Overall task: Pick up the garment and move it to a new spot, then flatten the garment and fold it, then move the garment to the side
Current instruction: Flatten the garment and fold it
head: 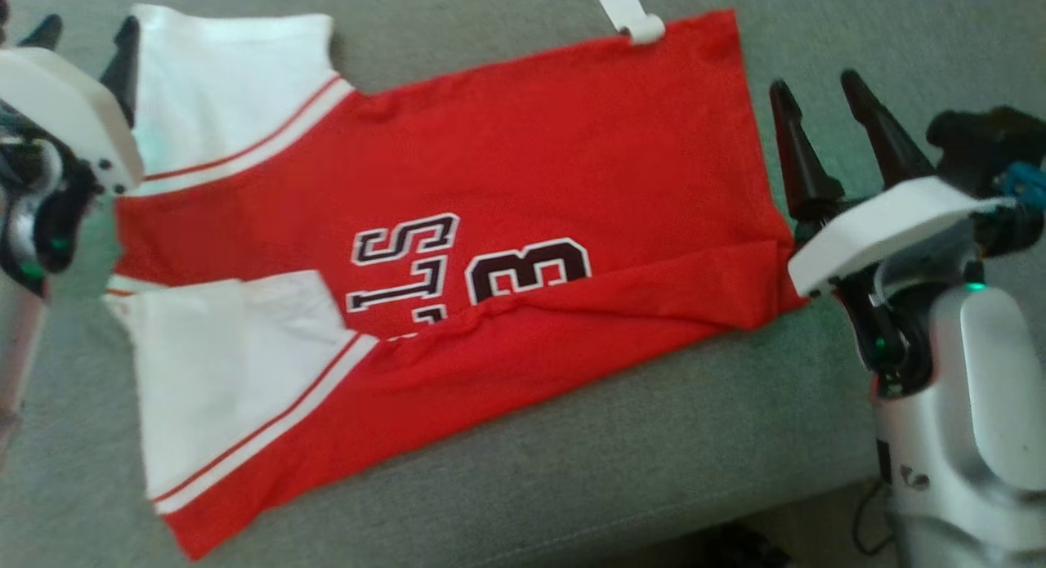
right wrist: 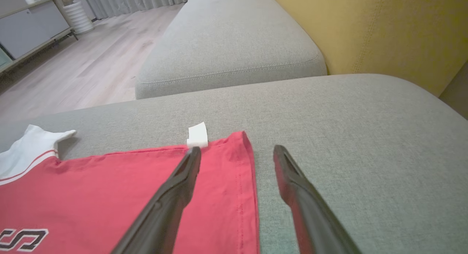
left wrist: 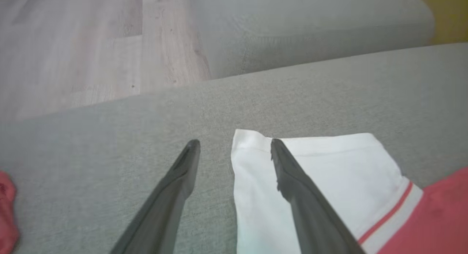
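The garment (head: 523, 167) is a red shirt with white sleeves and dark lettering, spread sideways on the grey sofa cushion (head: 654, 437), sleeves to the left and hem to the right. Its near long edge is folded over the lettering. My left gripper (head: 86, 45) hovers open at the far sleeve; in the left wrist view one finger of the left gripper (left wrist: 234, 144) lies over the garment's white sleeve (left wrist: 329, 173). My right gripper (head: 817, 86) stands open just past the hem. In the right wrist view the right gripper (right wrist: 237, 150) straddles the garment's hem edge (right wrist: 109, 181), holding nothing.
A white tag (head: 629, 12) sticks out at the garment's far hem corner. A second grey cushion (right wrist: 226, 45) and a yellow backrest (right wrist: 384, 31) lie beyond. Wooden floor (left wrist: 73, 45) borders the sofa. The cushion's front edge (head: 735, 511) runs near the lower right.
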